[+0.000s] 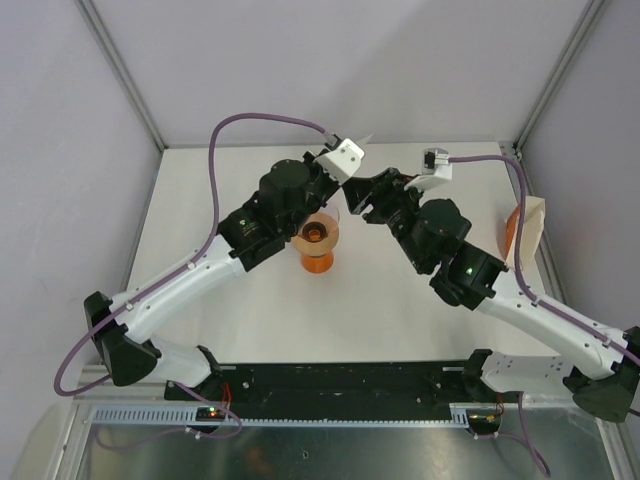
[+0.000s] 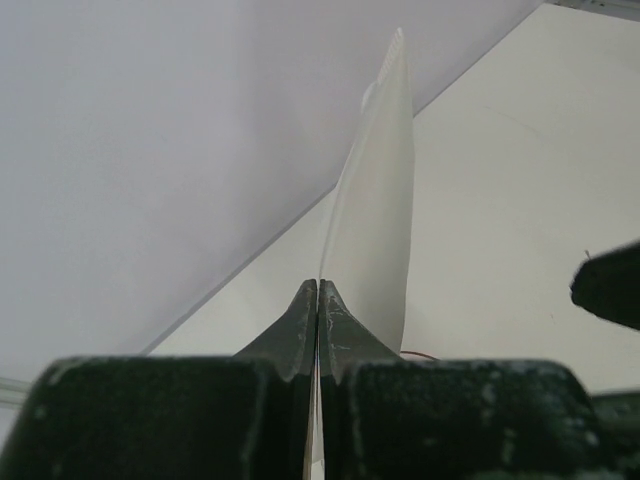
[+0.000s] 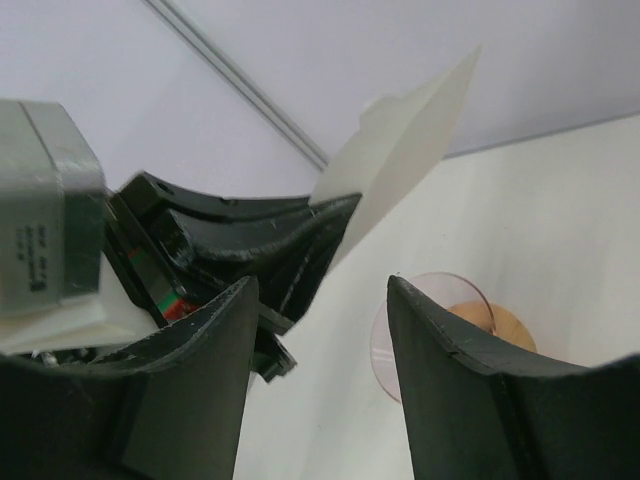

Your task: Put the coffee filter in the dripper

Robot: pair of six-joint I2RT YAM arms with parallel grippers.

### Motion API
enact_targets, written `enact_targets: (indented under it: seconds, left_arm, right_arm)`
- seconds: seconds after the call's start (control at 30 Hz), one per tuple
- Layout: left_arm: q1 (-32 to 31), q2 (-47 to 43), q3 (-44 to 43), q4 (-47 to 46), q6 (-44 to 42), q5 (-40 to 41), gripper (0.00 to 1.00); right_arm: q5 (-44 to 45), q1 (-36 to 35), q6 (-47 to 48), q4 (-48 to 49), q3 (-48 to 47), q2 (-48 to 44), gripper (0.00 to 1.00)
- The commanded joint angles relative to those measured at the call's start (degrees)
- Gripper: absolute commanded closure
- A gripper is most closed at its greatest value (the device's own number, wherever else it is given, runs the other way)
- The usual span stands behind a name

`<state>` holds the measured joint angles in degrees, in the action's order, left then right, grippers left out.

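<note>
The coffee filter (image 2: 375,200) is a flat cream paper cone, and my left gripper (image 2: 319,285) is shut on its lower edge and holds it upright in the air. In the top view only the filter's tip (image 1: 365,138) pokes out past the left gripper (image 1: 352,152), which is mostly hidden under its white camera mount. The dripper (image 1: 322,226), clear and pinkish, sits on the orange stand (image 1: 317,260), nearer than both grippers. My right gripper (image 3: 320,285) is open and empty, close beside the left jaws and the filter (image 3: 410,130). The dripper's rim (image 3: 385,345) shows between its fingers.
An orange holder with more cream filters (image 1: 527,232) stands at the table's right edge. The right gripper (image 1: 352,203) and left wrist crowd the space just behind the stand. The tan ring (image 3: 508,325) of the stand shows under the dripper. Grey walls close the back and sides.
</note>
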<state>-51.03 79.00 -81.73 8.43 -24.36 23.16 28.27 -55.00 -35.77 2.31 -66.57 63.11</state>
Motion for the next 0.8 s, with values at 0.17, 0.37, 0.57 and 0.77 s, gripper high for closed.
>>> enact_targets:
  seconds: [0.17,0.37,0.57,0.77]
  left_arm:
    - [-0.2,-2.25,-2.92,2.79,4.81,-2.71,1.0]
    - [-0.22,-2.44,-3.78,3.85,5.59,-3.18,1.0]
    - [-0.26,-2.24,-4.09,4.14,5.52,-3.59,1.0]
    - [-0.39,-1.93,-4.39,4.26,5.17,-2.82,1.0]
  right_arm:
    - [2.29,3.68,-0.64,8.37,-0.06,2.35,0.51]
    - [1.67,5.7,-2.54,9.62,-0.06,3.67,0.55]
    - [0.32,6.58,-3.31,10.27,-0.06,5.52,0.52]
    - [-1.56,7.97,-4.66,11.21,-0.06,8.17,0.53]
